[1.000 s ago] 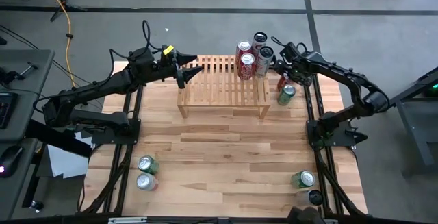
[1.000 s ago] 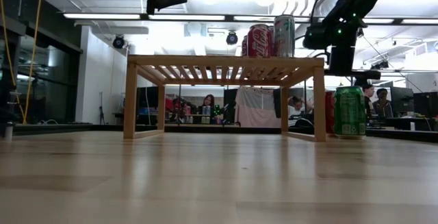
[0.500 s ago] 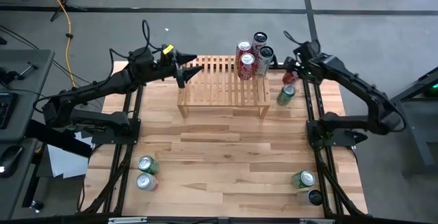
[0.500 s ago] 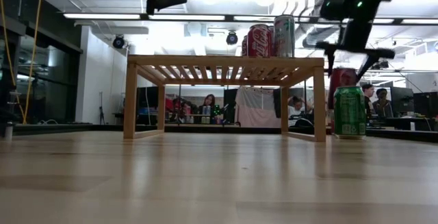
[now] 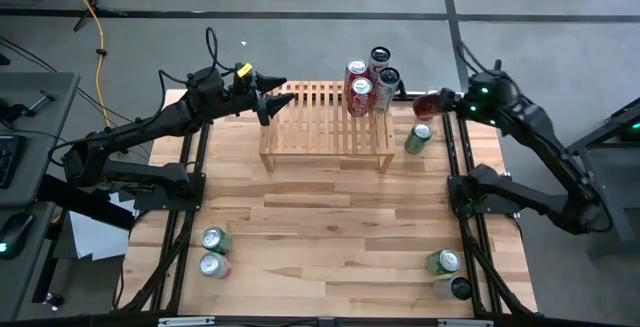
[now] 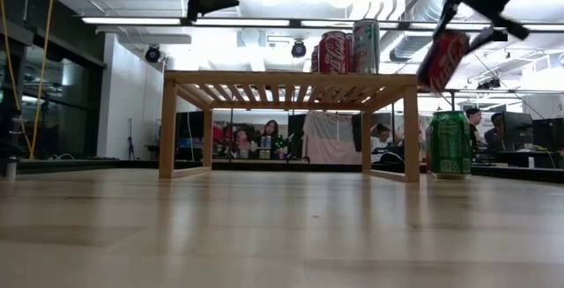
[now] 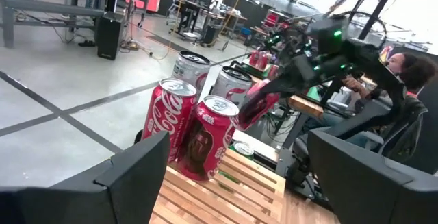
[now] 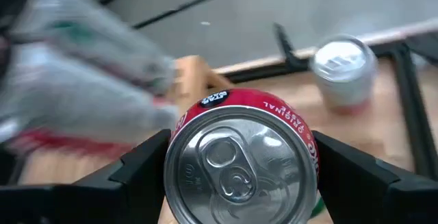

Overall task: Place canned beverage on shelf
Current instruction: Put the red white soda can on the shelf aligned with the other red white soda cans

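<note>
The shelf (image 5: pixel 325 122) (image 6: pixel 286 81) is a low light-wood rack at the table's far middle. Several cans (image 5: pixel 368 79) (image 6: pixel 348 48) (image 7: pixel 198 131) stand on its slatted top at the right end. My right gripper (image 5: pixel 434 104) (image 6: pixel 451 43) (image 8: pixel 239 172) is shut on a red can (image 5: pixel 426 104) (image 6: pixel 443 59), in the air just right of the shelf and about level with its top. My left gripper (image 5: pixel 275 100) (image 6: pixel 216 0) (image 7: pixel 239 183) hangs open and level above the shelf's far left corner, with nothing between its fingers. My right gripper pinches the red can's side wall (image 8: pixel 179 125) between its two fingers (image 8: pixel 147 166), one on each side of the can's upper part. The fingers come from the table's right, slanting down. The can hangs clear of table and shelf, tilted, its silver top (image 8: pixel 236 159) leaning toward the wrist.
A green can (image 5: pixel 418 138) (image 6: pixel 450 143) stands on the table right of the shelf, below the held can. Two cans (image 5: pixel 213 252) stand near the table's near left corner and two more (image 5: pixel 448 272) near its near right corner. Bare wood lies before the shelf.
My right gripper has risen and drawn back toward the table's right edge with the red can. The can stood on the table beside the shelf's right leg; now it is lifted clear to about the shelf top's height and tipped, top toward the wrist.
</note>
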You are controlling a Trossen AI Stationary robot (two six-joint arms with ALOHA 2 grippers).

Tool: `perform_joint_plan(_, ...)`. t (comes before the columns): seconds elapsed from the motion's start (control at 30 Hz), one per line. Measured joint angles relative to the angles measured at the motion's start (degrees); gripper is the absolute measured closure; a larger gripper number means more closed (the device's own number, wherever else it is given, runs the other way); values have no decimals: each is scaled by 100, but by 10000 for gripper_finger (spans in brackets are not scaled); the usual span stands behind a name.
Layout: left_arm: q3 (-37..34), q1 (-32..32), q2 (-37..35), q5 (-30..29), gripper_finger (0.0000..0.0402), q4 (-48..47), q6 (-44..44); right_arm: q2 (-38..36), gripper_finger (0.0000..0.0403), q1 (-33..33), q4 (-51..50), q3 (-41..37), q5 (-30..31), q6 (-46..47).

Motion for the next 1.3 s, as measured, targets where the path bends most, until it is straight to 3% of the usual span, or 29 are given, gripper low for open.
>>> perform_joint_plan(0.27,2,-9,0,175,64,440,-359,-75,112,889,-405,1468,-179,-747)
perform_joint_plan(0.5,23,-99,0,633,64,933,-785,701,112,2080,-377,2663,-342,-1294)
perform_joint_plan(0.63,413,-301,4,877,64,134,-626,1471,112,2898,-230,3043,-496,-1816)
perform_joint_plan(0.8,1297,-811,214,896,64,-1512,272,2536,112,3808,-33,3515,-540,-2566)
perform_joint_plan(1.0,2367,-1323,745,804,64,-3011,1145,3668,112,4312,23,4353,-549,-3241)
perform_joint_plan(1.3,3068,-1738,1609,726,64,-3301,1946,4720,112,4429,-241,5478,-774,-3715)
